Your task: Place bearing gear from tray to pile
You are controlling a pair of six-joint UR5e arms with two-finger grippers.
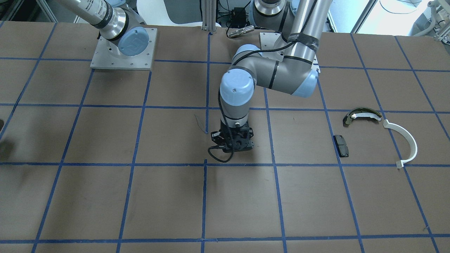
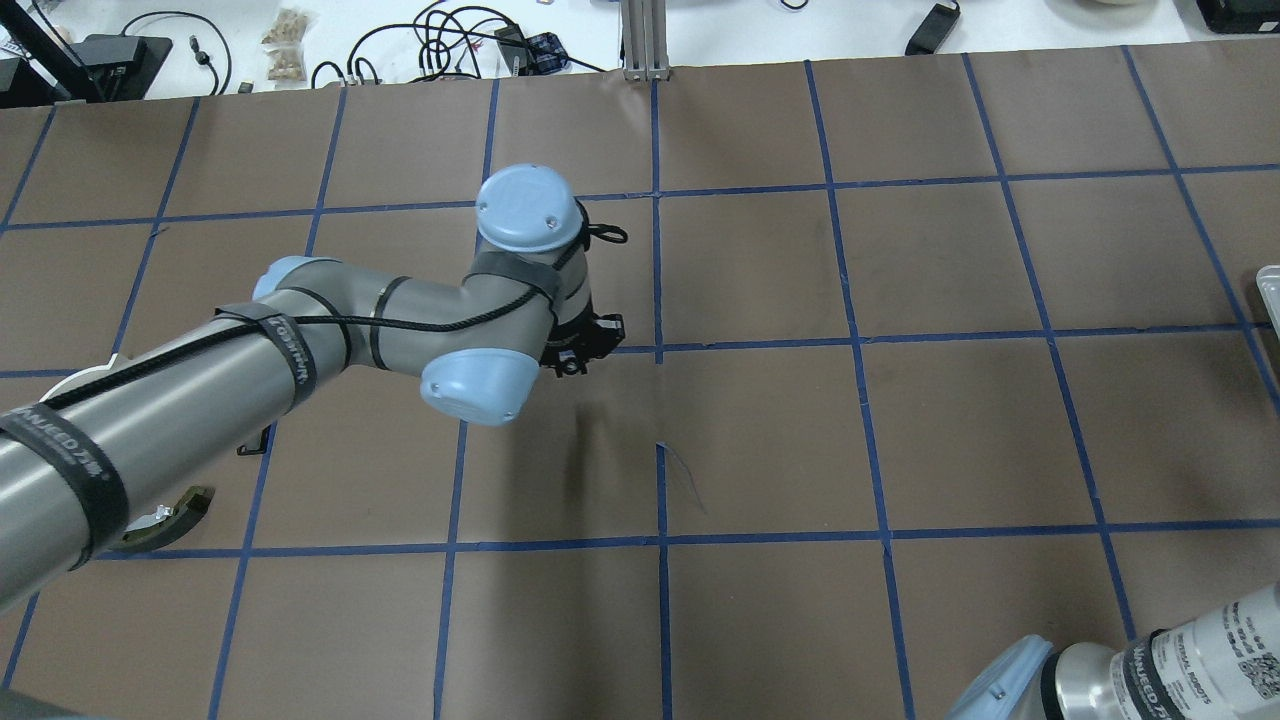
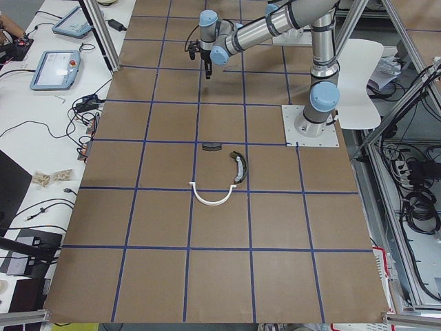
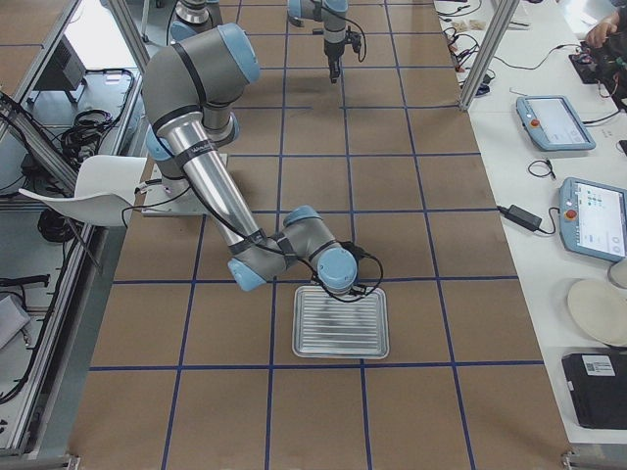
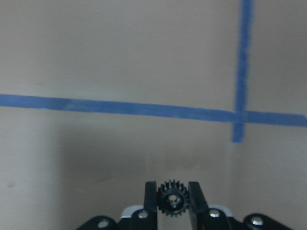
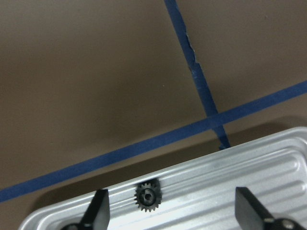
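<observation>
My left gripper [image 5: 172, 191] is shut on a small black bearing gear [image 5: 172, 203], held above the brown table near a blue tape crossing. In the front view this gripper [image 1: 232, 146] hangs over the table's middle, well to the left of the pile. The pile is an olive-and-white brake shoe [image 1: 362, 115], a black pad [image 1: 341, 145] and a white half-ring [image 1: 404, 142]. My right gripper [image 6: 169, 191] is open over the silver tray [image 6: 249, 177]. A second black gear [image 6: 147, 195] lies on the tray between its fingers.
The tray [image 4: 341, 338] sits at the table end on my right, with the right arm [image 4: 294, 250] bent low over it. The table is brown with a blue tape grid. The left arm's base plate [image 3: 313, 126] stands near the pile [image 3: 220, 172].
</observation>
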